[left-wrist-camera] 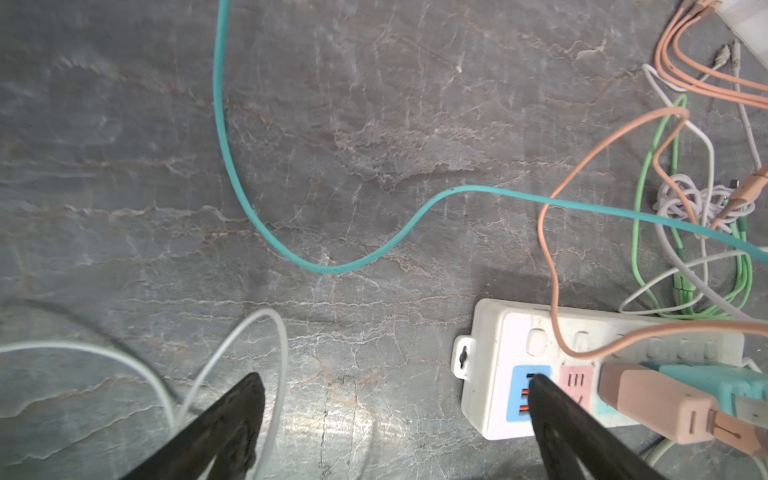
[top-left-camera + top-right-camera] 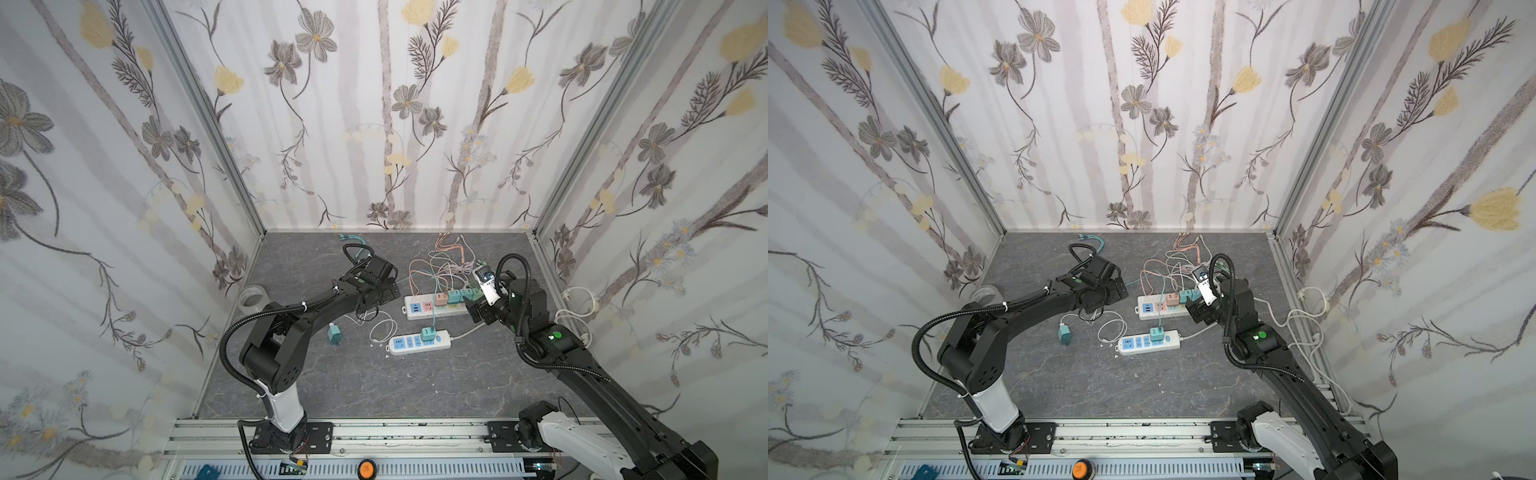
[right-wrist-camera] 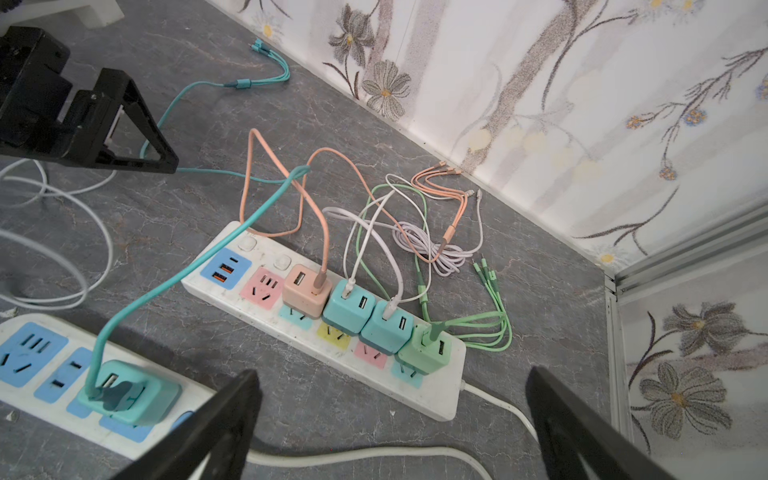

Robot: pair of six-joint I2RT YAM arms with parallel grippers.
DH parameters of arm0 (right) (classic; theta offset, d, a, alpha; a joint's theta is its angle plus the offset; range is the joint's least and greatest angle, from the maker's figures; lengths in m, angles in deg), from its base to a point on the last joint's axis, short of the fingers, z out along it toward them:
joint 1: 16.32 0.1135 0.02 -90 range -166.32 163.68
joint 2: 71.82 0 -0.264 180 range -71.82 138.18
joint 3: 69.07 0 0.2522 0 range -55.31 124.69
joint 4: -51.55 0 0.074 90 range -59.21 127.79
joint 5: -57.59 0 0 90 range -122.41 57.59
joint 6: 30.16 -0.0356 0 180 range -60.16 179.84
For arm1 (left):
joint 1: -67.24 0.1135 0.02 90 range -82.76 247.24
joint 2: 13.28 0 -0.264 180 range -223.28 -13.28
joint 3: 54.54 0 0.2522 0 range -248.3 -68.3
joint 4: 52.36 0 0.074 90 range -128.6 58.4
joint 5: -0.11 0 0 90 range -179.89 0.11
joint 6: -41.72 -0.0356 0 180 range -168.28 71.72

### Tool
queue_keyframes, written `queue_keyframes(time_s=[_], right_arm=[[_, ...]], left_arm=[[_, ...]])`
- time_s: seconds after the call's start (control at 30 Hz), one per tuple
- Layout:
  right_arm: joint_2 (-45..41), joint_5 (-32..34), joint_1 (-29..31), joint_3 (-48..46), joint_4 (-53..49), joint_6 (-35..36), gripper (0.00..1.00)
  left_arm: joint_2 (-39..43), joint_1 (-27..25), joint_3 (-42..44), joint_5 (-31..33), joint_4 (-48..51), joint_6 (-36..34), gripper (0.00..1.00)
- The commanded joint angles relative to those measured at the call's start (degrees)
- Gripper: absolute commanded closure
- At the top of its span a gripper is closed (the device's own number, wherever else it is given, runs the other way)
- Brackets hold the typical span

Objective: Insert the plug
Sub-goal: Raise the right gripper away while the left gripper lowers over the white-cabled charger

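Counter (image 2: 374, 386): grey stone-look surface carrying two power strips, loose cables and one unplugged charger.
Long strip (image 3: 332, 328): white, with coloured sockets; a peach, two teal and a green charger sit in it in a row. The pink socket (image 3: 262, 286) next to the blue USB panel is free.
Short strip (image 2: 419, 343): white with blue sockets, nearer the robot; one teal charger (image 3: 129, 392) is plugged in, its teal cable running away over the long strip.
Loose plug (image 2: 333, 333): teal charger lying on its side on the counter, apart from both strips, on the left arm's side, a white cable beside it. Nothing holds it.
Step, as I judge it: before the pick-up; the loose plug has yet to be grasped.
Next move, as I judge it: the left arm pulls back toward the plug, lowers, grips its body, turns the prongs down and lines them up over a free socket.
Left arm: stretched forward and low, left tool (image 1: 395, 415) spread wide and empty, over bare counter at the USB end of the long strip.
Right arm: reaching in over the long strip's far end, right tool (image 3: 392, 419) wide open, holding nothing, above the gap between the strips.
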Motion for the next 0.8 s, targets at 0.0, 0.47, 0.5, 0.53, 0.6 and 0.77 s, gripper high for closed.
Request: queue_keyframes(time_s=[0.0,0.47,0.5,0.53,0.6,0.77], right_arm=[[0.0,0.7,-0.6,-0.1,3.6,-4.5,0.01],[1.0,4.3,-1.0,0.9,7.0,-7.1,0.01],[1.1,4.9,-1.1,0.8,7.2,-7.2,0.01],[1.1,5.4,-1.1,0.8,7.4,-7.1,0.01],[1.3,5.9,-1.0,0.6,7.9,-7.0,0.01],[3.0,3.9,-1.1,1.2,7.6,-6.7,0.01]], left_arm=[[2.3,-0.1,-1.3,9.7,8.5,-7.7,0.00],[18.3,5.7,12.7,16.1,14.4,-10.3,0.00],[19.7,6.6,14.5,14.3,13.4,-9.5,0.00],[21.2,7.7,16.7,11.8,12.0,-9.1,0.00],[23.8,10.3,20.4,7.1,10.0,-8.4,0.00],[30.9,16.1,28.1,1.1,8.9,-5.5,0.00]])
